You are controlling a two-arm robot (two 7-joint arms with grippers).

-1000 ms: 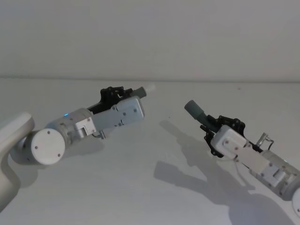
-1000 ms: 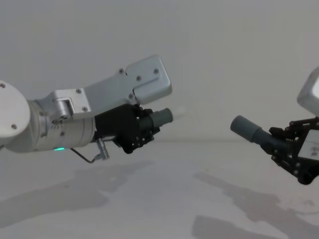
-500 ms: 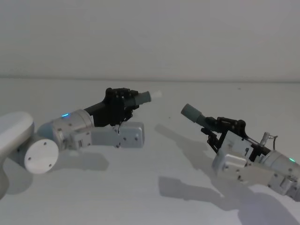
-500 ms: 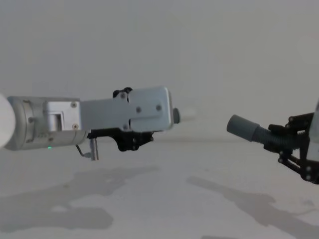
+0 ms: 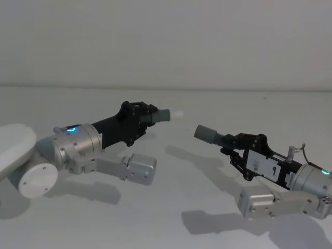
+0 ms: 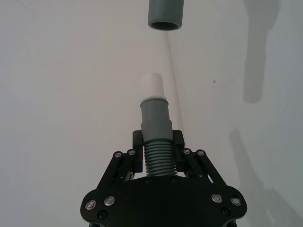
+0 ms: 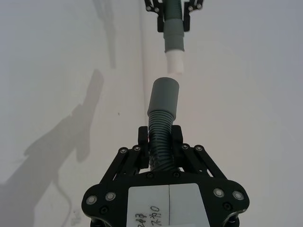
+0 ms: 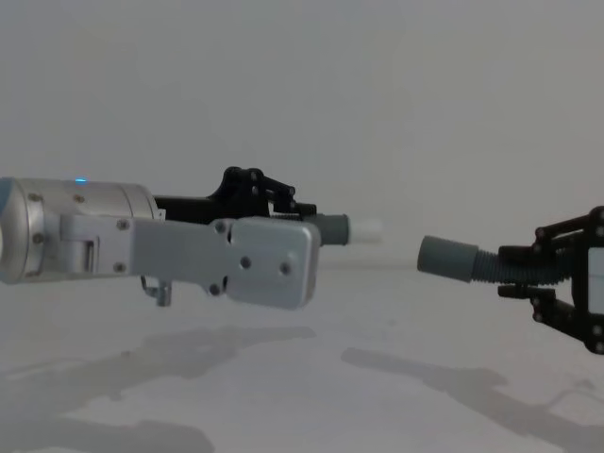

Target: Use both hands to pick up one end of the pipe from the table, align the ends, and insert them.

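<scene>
Now I note both wrists have rolled level: left gripper [image 6: 156, 146] clamps the white-tipped hose [image 6: 155, 118], right gripper [image 7: 161, 139] clamps the open-cuffed hose [image 7: 163, 101], held above the table [image 5: 171, 207], near, nearly coaxial, not yet inserted.

Dim, even grey light; soft arm shadows on the table [image 5: 171, 207]; mild haze throughout.
</scene>
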